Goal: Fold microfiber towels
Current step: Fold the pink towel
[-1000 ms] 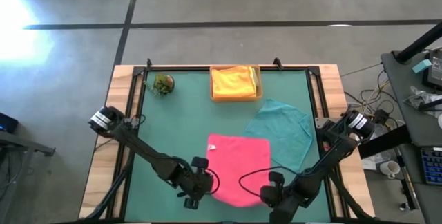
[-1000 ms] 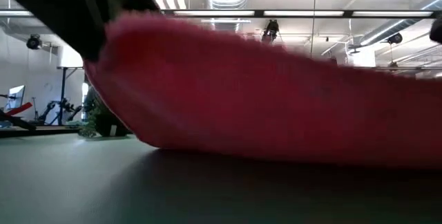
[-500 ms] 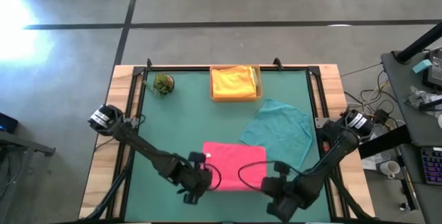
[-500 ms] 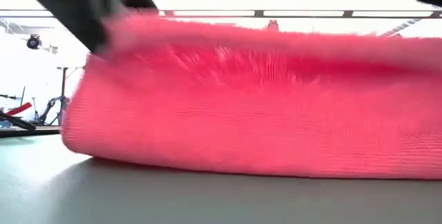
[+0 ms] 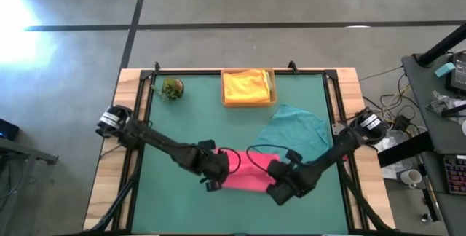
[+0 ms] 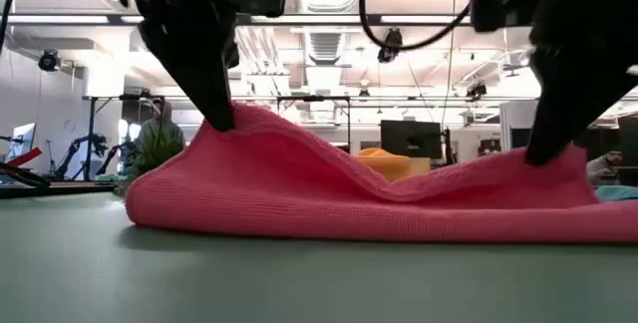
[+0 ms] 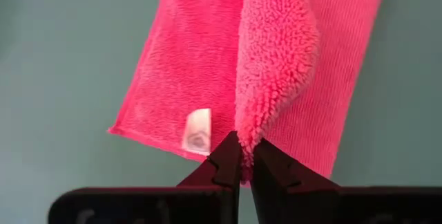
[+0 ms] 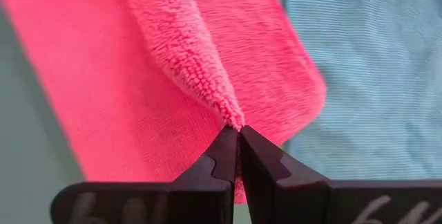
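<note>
- Low in the overhead frame, near its centre, the pink towel (image 5: 251, 176) lies on the green table (image 5: 160, 141), doubled into a narrow band.
- The left hand (image 5: 216, 172) is clamped on the towel's left corner; the right hand (image 5: 279, 181) is clamped on its right corner, each pinching a raised fold.
- Just right of centre, the teal towel (image 5: 298, 135) lies flat, touching the pink one.
- At the upper middle, the yellow towel (image 5: 246, 85) sits in the tray (image 5: 273, 84), with the plant ball (image 5: 172, 88) to its left.

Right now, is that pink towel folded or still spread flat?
Folded over, not released. The pink towel lies doubled on the table, its upper layer pinched by the left gripper and right gripper.
</note>
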